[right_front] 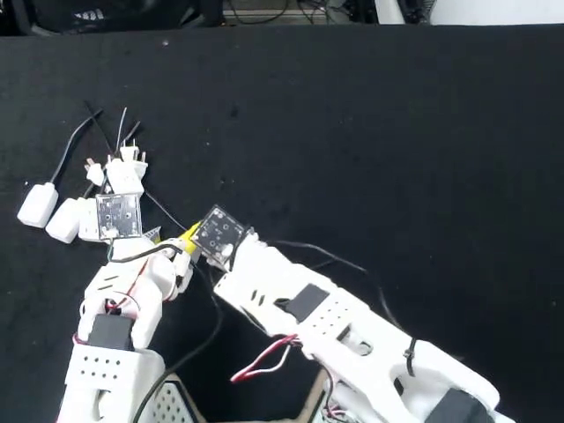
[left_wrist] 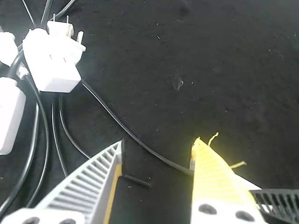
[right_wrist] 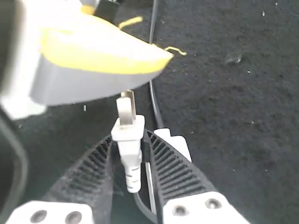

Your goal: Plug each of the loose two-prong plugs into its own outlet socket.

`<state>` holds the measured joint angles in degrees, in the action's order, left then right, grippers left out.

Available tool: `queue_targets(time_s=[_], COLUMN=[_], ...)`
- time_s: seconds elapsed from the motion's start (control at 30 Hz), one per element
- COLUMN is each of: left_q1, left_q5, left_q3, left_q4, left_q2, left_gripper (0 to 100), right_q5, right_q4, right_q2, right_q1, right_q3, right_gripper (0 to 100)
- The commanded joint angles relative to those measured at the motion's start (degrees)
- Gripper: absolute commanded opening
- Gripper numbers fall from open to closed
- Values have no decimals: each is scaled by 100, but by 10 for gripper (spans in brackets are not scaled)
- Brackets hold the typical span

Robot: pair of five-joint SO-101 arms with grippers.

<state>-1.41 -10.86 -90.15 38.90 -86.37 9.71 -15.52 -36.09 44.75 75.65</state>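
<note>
Bright, even light falls from above. The matte black surface point(right_front: 397, 132) soaks it up, staying dark with almost no glare, and shadows are lost on it. In the high view the white arm shells and the white plug cluster point(right_front: 119, 181) look nearly washed out. In the left wrist view the white adapter block point(left_wrist: 51, 65) glares and pale lint specks catch the light. The plug point(right_wrist: 127, 158) between the jaws of the right gripper point(right_wrist: 129, 137) is evenly lit. The yellow-edged finger point(right_wrist: 98, 56) above it is grey on its shaded underside.

White arms point(right_front: 352, 326) with black motors point(right_front: 110, 333); left claw point(left_wrist: 158, 144) yellow-tipped.
</note>
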Motion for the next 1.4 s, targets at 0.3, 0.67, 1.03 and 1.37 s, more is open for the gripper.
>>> queue_targets(time_s=[0.3,0.67,1.03,1.37], left_q1=[-400,-400,-400,-462], left_q5=[642,642,642,677], left_q3=[136,136,127,57], left_q4=[9,9,9,-18], left_q2=[-62,-62,-62,-62], left_gripper=[234,234,234,234], right_q5=[-18,-18,-264,-492], right_q4=[-1125,-1116,-1090,-1090], right_q2=[-2035,-3635,-3635,-3670], right_q1=[70,-378,-484,-484], right_q3=[136,919,927,919], right_gripper=[10,10,10,10])
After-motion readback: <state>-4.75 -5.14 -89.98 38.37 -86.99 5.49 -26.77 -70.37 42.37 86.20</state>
